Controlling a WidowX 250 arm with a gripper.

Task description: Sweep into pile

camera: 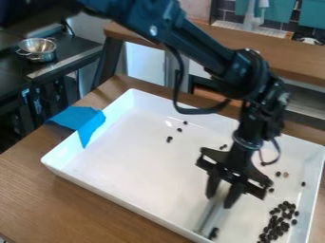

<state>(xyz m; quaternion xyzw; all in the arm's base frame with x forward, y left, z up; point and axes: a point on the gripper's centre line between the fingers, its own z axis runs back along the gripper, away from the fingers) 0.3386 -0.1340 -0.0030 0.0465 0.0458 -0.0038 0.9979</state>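
Note:
The black gripper [222, 195] hangs over the right half of the white tray [133, 156], its two fingers a little apart and closed on a pale grey sweeping tool [211, 216]. The tool slants down toward the tray's near wall. Small dark beans [279, 222] lie bunched in the tray's near right corner, right of the tool. A few dark bits [214, 232] touch or lie beside the tool's lower end. Loose beans [169, 139] are scattered toward the far side, with others right of the gripper.
Raised walls surround the tray on a wooden table [82, 204]. Blue tape [82, 122] covers part of its left wall. Behind are a wooden counter [285, 52] and, at upper left, a dark stove with a metal bowl [38, 49].

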